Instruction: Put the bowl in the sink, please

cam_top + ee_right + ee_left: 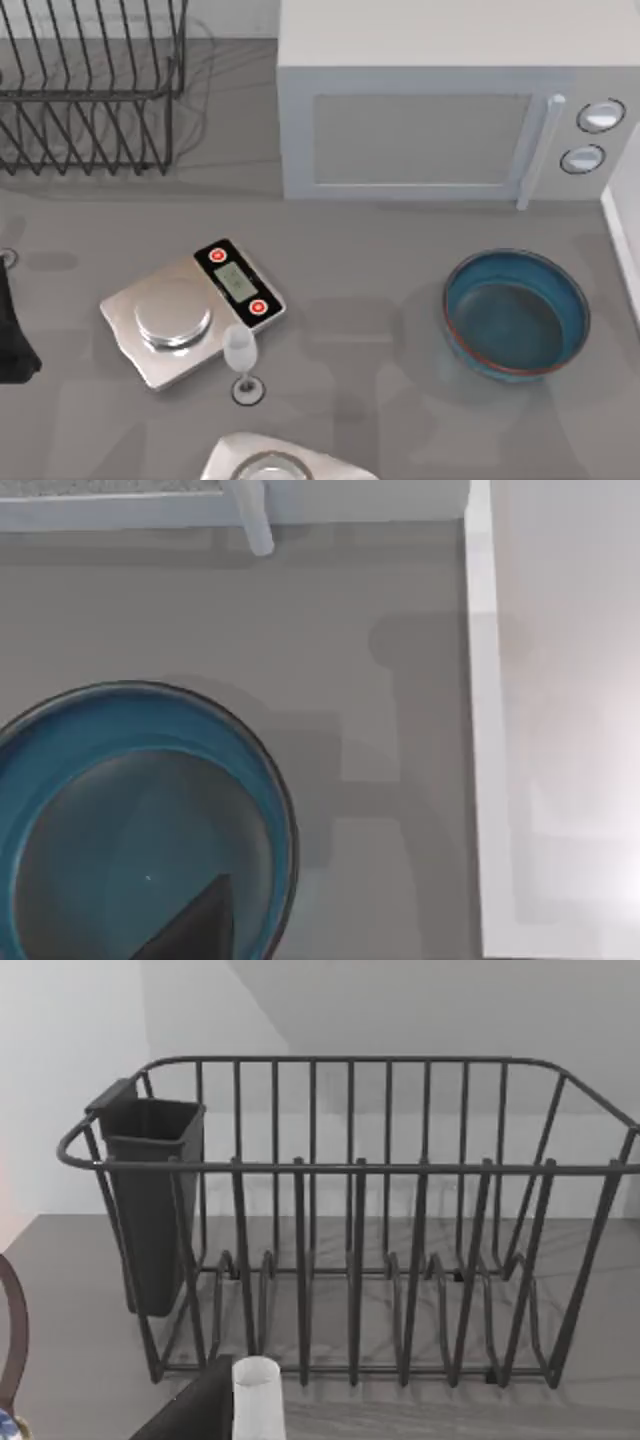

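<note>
The bowl [516,314] is wide, deep and glossy blue with a thin reddish-brown rim. It stands upright on the grey counter at the right, in front of the microwave. The sink's white rim [624,240] runs along the right edge of the table, just beyond the bowl. In the right wrist view the bowl [110,820] lies close below, with a dark part of my right gripper [195,928] over its inside and the sink rim [482,730] beside it. My left arm [12,330] sits at the table's left edge.
A microwave [440,110] fills the back right and a wire dish rack [90,90] the back left. A kitchen scale [190,315] and a small clear stemmed glass [241,360] stand left of centre. A pale object [280,462] sits at the front edge.
</note>
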Robot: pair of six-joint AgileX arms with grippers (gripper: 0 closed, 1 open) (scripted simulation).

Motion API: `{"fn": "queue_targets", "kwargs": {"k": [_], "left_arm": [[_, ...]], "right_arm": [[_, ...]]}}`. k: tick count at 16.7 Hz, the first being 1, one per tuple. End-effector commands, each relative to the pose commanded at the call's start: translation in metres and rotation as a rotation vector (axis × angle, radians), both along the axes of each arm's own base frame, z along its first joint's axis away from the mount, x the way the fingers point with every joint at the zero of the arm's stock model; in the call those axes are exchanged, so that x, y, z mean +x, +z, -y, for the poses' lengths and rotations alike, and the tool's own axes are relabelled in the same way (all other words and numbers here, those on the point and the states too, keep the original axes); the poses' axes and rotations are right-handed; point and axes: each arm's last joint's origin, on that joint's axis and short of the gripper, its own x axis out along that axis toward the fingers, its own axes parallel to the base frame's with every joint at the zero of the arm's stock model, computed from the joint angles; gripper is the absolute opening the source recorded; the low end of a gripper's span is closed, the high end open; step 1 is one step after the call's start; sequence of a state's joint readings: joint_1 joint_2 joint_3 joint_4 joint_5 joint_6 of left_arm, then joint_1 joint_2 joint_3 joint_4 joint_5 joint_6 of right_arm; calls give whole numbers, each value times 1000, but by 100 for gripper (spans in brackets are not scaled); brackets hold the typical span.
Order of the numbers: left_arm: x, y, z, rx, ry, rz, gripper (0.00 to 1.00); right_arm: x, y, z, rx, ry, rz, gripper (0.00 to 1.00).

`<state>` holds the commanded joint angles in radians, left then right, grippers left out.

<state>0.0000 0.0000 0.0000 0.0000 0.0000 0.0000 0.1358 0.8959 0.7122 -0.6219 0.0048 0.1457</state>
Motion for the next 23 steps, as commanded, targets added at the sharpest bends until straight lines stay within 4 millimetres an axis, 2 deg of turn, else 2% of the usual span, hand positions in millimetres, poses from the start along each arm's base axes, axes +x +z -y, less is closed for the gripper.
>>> {"fn": "queue_targets", "kwargs": {"k": [6, 11, 14, 19, 21, 23], "left_arm": [[0, 0, 0, 0, 0, 0, 100], [0, 0, 0, 0, 0, 0, 100], [0, 0, 0, 0, 0, 0, 100], [0, 0, 0, 0, 0, 0, 100], [0, 0, 0, 0, 0, 0, 100], [0, 0, 0, 0, 0, 0, 100]], "right_arm": [[82, -5, -35, -50, 7, -507, 100], [126, -17, -60, -90, 1, -722, 100], [134, -20, -65, -99, 0, -759, 100], [134, -21, -64, -97, -3, -757, 100], [134, -31, -64, -99, -1, -763, 100], [135, -51, -65, -100, 1, -762, 100]]}}
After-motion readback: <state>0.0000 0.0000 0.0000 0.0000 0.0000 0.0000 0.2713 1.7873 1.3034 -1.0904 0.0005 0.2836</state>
